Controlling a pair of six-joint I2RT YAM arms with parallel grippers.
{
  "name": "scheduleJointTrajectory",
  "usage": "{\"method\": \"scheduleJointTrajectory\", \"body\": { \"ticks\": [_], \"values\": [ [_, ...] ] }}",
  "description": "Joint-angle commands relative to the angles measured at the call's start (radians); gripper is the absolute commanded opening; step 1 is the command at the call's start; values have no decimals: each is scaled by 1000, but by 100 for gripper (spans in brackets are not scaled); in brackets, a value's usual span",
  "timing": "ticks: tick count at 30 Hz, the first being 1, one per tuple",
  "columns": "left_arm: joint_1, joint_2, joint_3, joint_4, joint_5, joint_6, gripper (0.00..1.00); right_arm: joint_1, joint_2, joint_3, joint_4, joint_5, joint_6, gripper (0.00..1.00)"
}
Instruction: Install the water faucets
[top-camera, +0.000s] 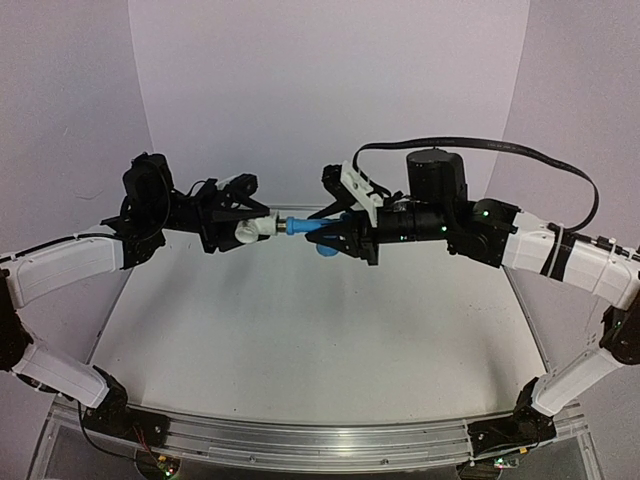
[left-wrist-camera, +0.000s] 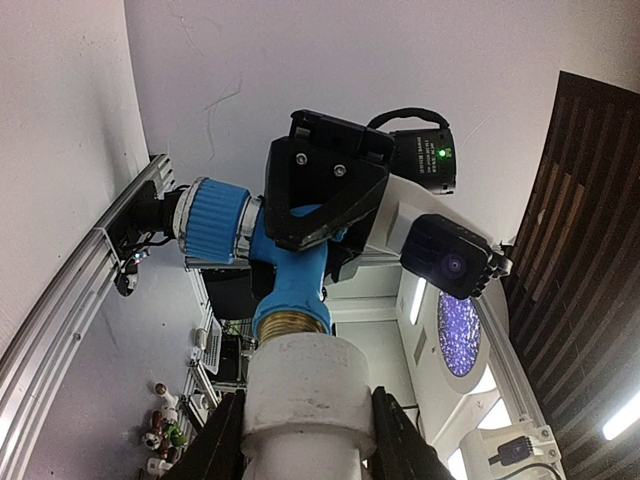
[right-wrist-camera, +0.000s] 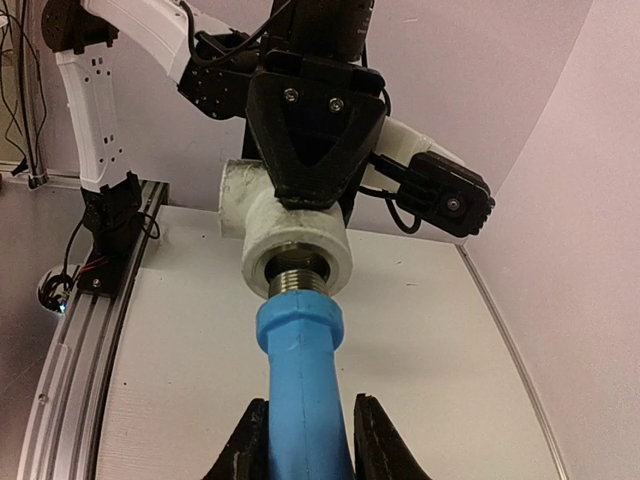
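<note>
- Pale lavender backdrop (top-camera: 320, 70) curves behind a white table (top-camera: 300, 340), which has an aluminium rail (top-camera: 320, 440) along its 6 o'clock edge.
- Both arms reach inward and meet in the air over the far half of the table, toward 12 o'clock from its centre.
- Left gripper (top-camera: 238, 215) comes in from 9 o'clock. Its wrist view shows its fingers (left-wrist-camera: 225, 440) pressed against opposite sides of the white pipe fitting (top-camera: 252, 230), holding it firmly.
- Right gripper (top-camera: 338, 238) comes in from 3 o'clock, clamped around the body of the blue tap (top-camera: 303, 227).
- Fitting and tap lie in one straight line, touching, with the fitting at the 9 o'clock end and the tap at the 3 o'clock end.
- Right wrist view: the tap's threaded metal end (right-wrist-camera: 297, 276) sits in the fitting's round mouth. A few threads show between the blue collar and the white rim.
- Left wrist view: a ribbed blue knob (left-wrist-camera: 215, 222) juts from the tap body toward the left of the frame. From above it hangs toward 6 o'clock, clear of the table.
- Black cable (top-camera: 500, 150) arcs over the right arm.
</note>
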Motion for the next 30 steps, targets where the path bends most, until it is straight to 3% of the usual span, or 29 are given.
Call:
{"method": "scheduleJointTrajectory", "body": {
  "ticks": [1,23,30],
  "values": [
    [1,-15,20,53,17,6,0,1,15,59,91,-29,33,0],
    [-1,-22,26,-54,13,83,0,1,27,85,105,-76,81,0],
    [-2,-32,40,-75,-22,141,0,1,63,58,181,-156,184,0]
  ]
}}
